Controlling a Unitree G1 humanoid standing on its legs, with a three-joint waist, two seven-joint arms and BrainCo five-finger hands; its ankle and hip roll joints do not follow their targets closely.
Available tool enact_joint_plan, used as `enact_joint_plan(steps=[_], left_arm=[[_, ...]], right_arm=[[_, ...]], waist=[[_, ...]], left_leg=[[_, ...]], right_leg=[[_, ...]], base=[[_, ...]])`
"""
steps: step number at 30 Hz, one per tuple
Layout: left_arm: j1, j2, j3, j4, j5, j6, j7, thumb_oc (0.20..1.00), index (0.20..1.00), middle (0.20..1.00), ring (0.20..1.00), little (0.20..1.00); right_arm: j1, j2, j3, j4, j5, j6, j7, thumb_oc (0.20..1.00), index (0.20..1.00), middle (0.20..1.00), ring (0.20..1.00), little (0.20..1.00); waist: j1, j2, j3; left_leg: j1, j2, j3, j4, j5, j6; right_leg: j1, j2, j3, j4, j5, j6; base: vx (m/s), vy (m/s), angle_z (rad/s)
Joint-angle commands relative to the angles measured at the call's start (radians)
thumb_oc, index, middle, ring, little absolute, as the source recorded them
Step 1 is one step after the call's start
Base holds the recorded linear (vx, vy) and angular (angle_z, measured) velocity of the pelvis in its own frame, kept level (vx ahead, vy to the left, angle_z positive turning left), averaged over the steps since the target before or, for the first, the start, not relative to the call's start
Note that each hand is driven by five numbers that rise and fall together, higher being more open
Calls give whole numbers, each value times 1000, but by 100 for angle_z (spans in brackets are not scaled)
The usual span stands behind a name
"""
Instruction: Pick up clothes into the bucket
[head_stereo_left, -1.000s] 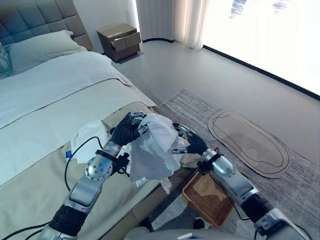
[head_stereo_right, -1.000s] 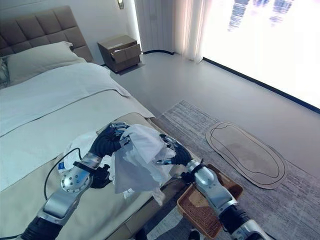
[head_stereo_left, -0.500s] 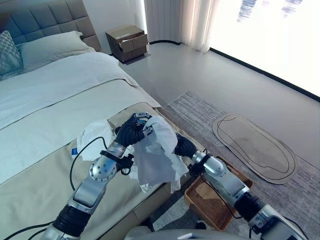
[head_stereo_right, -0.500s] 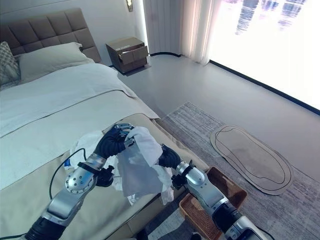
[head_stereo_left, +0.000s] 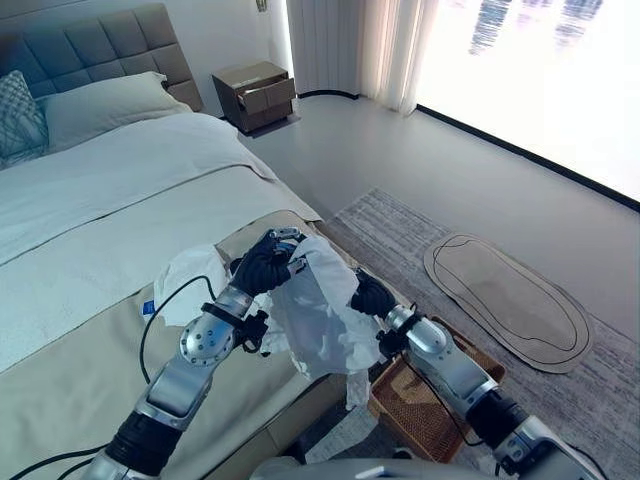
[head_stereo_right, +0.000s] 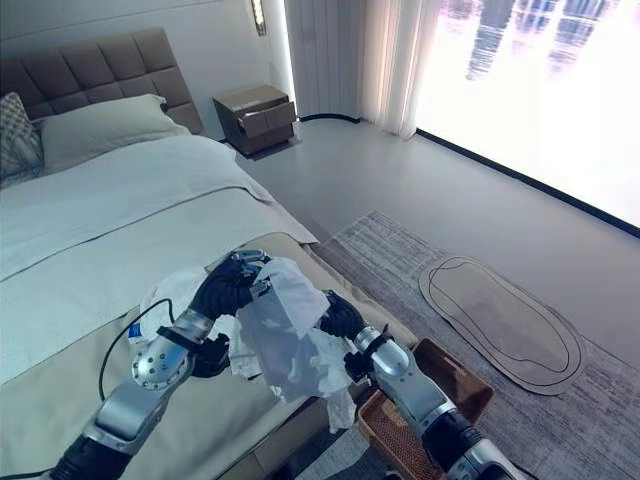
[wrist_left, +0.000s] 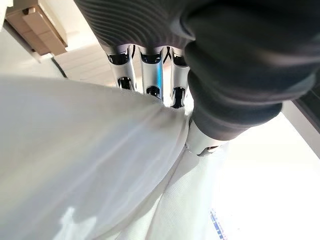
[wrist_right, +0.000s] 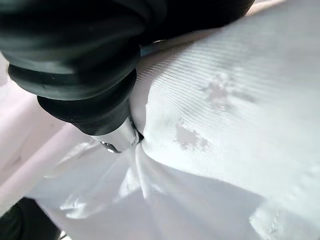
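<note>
— What has changed since a second ago?
— The white garment (head_stereo_left: 322, 318) hangs lower and the right hand (head_stereo_left: 371, 297) has come in against it.
— And the eye views?
— A bed (head_stereo_left: 90, 260) with a nightstand (head_stereo_left: 258, 93) behind, a rug (head_stereo_left: 420, 225) on the floor, and a woven basket (head_stereo_left: 432, 400) below the cloth.
— The wrist views?
— The left hand (wrist_left: 150, 75) curls its fingers on the garment; the right thumb presses cloth, its hold unclear.
</note>
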Motion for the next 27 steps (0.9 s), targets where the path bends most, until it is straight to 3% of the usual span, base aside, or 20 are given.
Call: enact_joint_plan(steps=[1, 7, 10, 18, 21, 27], left_arm=[[-74, -21, 56, -22, -78, -74, 53, 1000, 1000, 1000, 1000, 1000], [23, -96, 128, 37, -194, -80, 77, 1000, 1000, 1000, 1000, 1000], [91, -132, 190, 97, -238, -76, 78, 1000, 1000, 1000, 1000, 1000], [183, -153, 274, 231, -199, -69, 91, 1000, 1000, 1000, 1000, 1000], [241, -174, 350, 291, -183, -70, 107, 1000, 1000, 1000, 1000, 1000], [267, -202, 407, 320, -189, -71, 122, 1000, 1000, 1000, 1000, 1000]], right_arm=[[-1, 0, -50, 32, -28, -36, -65, 200, 200, 200, 200, 200], [102, 19, -199, 69, 16, -53, -145, 200, 200, 200, 200, 200], [173, 12, -325, -15, 80, -75, -172, 200, 200, 200, 200, 200], [231, 12, -517, -80, 85, -119, -248, 200, 200, 200, 200, 200], [258, -1, -618, -68, 57, -127, -298, 200, 200, 200, 200, 200], [245, -8, -675, -38, 30, -123, -345, 200, 200, 200, 200, 200]], waist=[[1, -43, -13], [-7, -45, -8], [-13, -47, -7], [-14, -48, -6], [-9, -49, 1], [0, -51, 10]], left_leg=[[9, 19, -30, 32, -55, -20], [8, 17, -31, 34, -56, -16], [7, 16, -33, 37, -56, -14], [0, 15, -34, 45, -60, -11], [-13, 15, -38, 58, -64, -10], [-31, 16, -43, 67, -67, -10]], right_leg=[[23, -52, -44, 20, -10, 40], [22, -52, -41, 21, -9, 38], [22, -52, -42, 21, -9, 38], [19, -51, -37, 20, -10, 38], [14, -51, -37, 21, -11, 38], [7, -50, -43, 19, -11, 38]], base=[[0, 0, 0], [-1, -1, 1], [0, 0, 0], [0, 0, 0], [0, 0, 0], [-2, -3, 1]])
